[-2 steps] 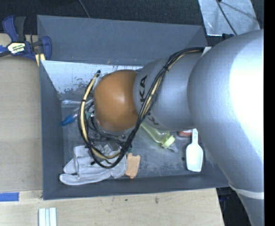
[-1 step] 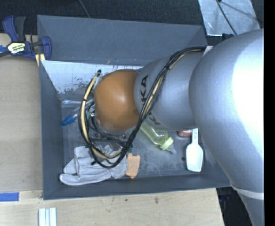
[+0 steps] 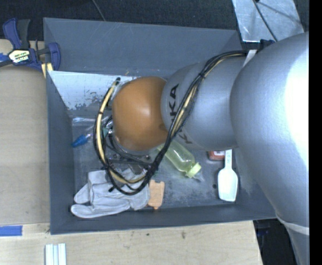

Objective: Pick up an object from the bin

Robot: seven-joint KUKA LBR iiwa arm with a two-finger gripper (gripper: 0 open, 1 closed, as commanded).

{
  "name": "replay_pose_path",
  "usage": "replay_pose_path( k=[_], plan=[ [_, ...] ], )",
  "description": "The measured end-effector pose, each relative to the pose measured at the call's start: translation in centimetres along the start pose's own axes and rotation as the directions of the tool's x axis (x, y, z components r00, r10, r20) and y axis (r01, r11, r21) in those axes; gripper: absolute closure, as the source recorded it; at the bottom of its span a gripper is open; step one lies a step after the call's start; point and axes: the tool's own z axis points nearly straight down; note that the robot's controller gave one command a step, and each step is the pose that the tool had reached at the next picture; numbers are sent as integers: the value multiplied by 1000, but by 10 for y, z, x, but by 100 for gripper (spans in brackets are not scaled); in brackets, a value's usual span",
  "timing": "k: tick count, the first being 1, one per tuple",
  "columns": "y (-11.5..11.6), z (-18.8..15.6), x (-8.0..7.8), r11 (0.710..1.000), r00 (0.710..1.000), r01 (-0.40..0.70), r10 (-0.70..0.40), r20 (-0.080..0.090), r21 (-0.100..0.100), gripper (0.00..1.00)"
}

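Just above white glove [image 3: 103, 199], tool's [image 3: 121, 162] state cannot be told; orange sponge [image 3: 156, 194], yellow bottle [image 3: 181, 159] beside.

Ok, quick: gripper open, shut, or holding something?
Gripper: cannot be told; it sits low in the bin beneath the orange wrist cover, just above the white glove.

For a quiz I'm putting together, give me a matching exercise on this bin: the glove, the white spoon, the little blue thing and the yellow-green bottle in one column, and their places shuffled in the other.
Things:
1. pale glove
2. white spoon
3. small blue piece
4. yellow-green bottle

Places in the bin, as the camera sees it:
A. middle of the floor
B. lower left
C. lower right
D. left side, above the glove

Pairs: 1-B, 2-C, 3-D, 4-A.
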Motion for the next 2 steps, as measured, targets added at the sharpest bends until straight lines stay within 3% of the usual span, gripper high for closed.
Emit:
replay_pose_path(
  k=[2],
  plan=[
    [-1, -24, -3, 1000, 1000, -1, 0, 9, 2, 100]
  ],
)
